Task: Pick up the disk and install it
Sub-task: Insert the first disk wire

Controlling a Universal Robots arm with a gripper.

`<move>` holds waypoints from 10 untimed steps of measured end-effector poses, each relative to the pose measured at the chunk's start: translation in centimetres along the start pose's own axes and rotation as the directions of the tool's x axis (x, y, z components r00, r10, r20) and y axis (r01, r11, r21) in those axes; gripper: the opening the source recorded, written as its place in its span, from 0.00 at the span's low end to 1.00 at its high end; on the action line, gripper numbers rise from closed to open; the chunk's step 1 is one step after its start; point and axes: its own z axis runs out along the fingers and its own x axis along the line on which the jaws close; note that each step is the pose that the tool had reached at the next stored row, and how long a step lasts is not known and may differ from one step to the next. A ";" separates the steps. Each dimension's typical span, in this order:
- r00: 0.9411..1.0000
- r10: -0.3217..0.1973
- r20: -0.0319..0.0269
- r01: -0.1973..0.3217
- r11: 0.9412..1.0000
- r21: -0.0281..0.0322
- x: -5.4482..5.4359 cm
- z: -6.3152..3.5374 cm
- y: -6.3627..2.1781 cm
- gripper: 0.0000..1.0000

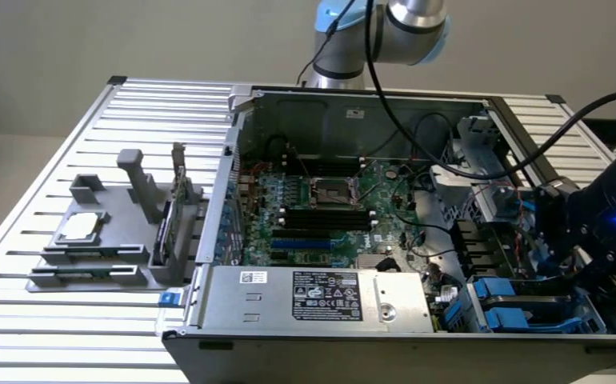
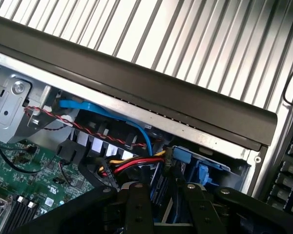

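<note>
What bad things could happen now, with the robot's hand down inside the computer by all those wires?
1. The gripper sits low in the drive corner of the open computer case, right beside the red and yellow cables; it might snag or tug them.
2. The blue cable loops just above the blue drive bay, so it could get pinched.
3. The arm's own black cable hangs across the case and may catch on its edge.

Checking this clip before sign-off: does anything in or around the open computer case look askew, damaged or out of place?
Nothing stands out as damaged or spilled. The computer case lies open on the slatted table, cables inside loose but unbroken. The gripper sits over the drive bay at the exterior view's right, where blue carrier rails show. The grey parts holder beside the case looks orderly.
</note>
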 end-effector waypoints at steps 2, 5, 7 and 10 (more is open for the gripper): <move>1.000 0.004 -0.004 -0.004 1.000 -0.002 0.0 0.03 0.02 0.31; 1.000 0.011 -0.007 -0.011 1.000 -0.003 -0.1 0.07 0.04 0.31; 1.000 0.016 -0.007 -0.016 1.000 -0.003 -0.1 0.08 0.04 0.29; 1.000 0.023 -0.009 -0.023 1.000 -0.002 -0.1 0.09 0.06 0.17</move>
